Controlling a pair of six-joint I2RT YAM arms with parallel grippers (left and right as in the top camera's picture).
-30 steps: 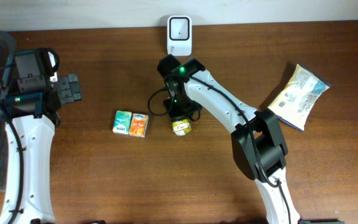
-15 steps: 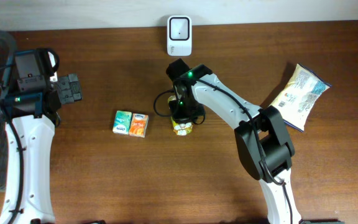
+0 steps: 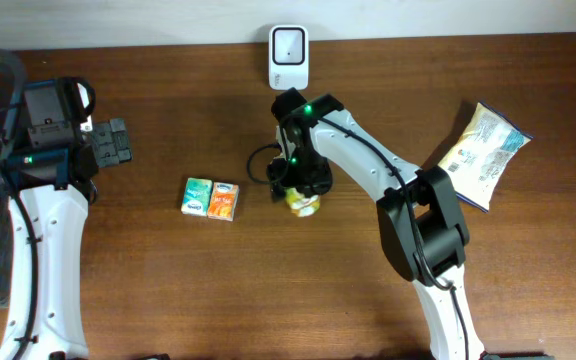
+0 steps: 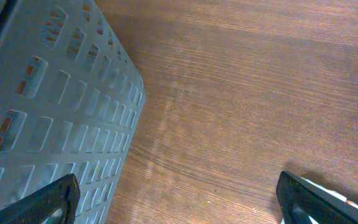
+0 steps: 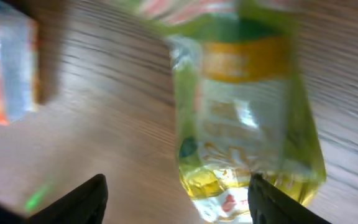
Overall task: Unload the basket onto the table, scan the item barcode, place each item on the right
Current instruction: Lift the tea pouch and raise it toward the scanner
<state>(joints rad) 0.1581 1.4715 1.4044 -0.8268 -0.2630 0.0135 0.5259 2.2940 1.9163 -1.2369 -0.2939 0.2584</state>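
Note:
The item, a small yellow-green packet [image 3: 304, 203], lies on the wooden table below the white barcode scanner [image 3: 288, 55] at the back edge. My right gripper [image 3: 298, 185] hovers right over it, open. In the right wrist view the blurred packet [image 5: 247, 112] lies between the spread jaws, close against the right finger, and my right gripper [image 5: 178, 193] is not closed on it. My left gripper [image 3: 113, 142] hangs at the far left, open and empty; in its wrist view my left gripper [image 4: 178, 193] shows bare wood between its fingers.
A green and an orange small box [image 3: 211, 199] sit side by side left of the packet; the orange box [image 5: 5, 68] shows in the right wrist view. A snack bag [image 3: 481, 155] lies at the right. A grey slotted basket [image 4: 55, 112] stands at the left edge.
My right gripper has gone from shut to open. The arm and the packet shifted a little to the right. The left arm has not moved.

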